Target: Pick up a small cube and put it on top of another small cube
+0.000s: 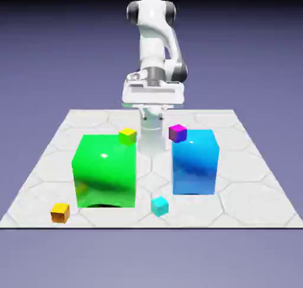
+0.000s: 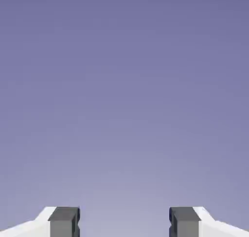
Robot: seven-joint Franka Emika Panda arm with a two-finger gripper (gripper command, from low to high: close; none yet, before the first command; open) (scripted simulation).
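- Blue-violet backdrop, one; one pale tabletop (image 1: 242,186) with dark-lined irregular tiling, spreading from beneath the arm toward the exterior camera.
- One white arm (image 1: 152,44), one gripper (image 1: 152,116). Two grey fingertips (image 2: 63,227) stand wide apart, nothing held between them; the hand view shows only backdrop beyond.
- Large blocks, two. One green block (image 1: 106,171), lower than the gripper, to the exterior view's left of it; one blue block (image 1: 194,162), lower, to its right.
- Small cubes, four, all apart from the gripper; which two belong to the stacking cannot be told.
- Yellow cube (image 1: 127,136): one, just left of the gripper and lower in the exterior view, at the green block's upper corner. Contact unclear.
- Magenta cube (image 1: 177,133): one, just right of the gripper and lower, overlapping the blue block's upper corner. Contact unclear.
- Cyan cube (image 1: 160,206): one, on the tabletop, out from the gripper toward the exterior camera, between the sides taken by the large blocks.
- Orange cube (image 1: 60,213): one, on the tabletop, well left of the gripper and camera-ward.
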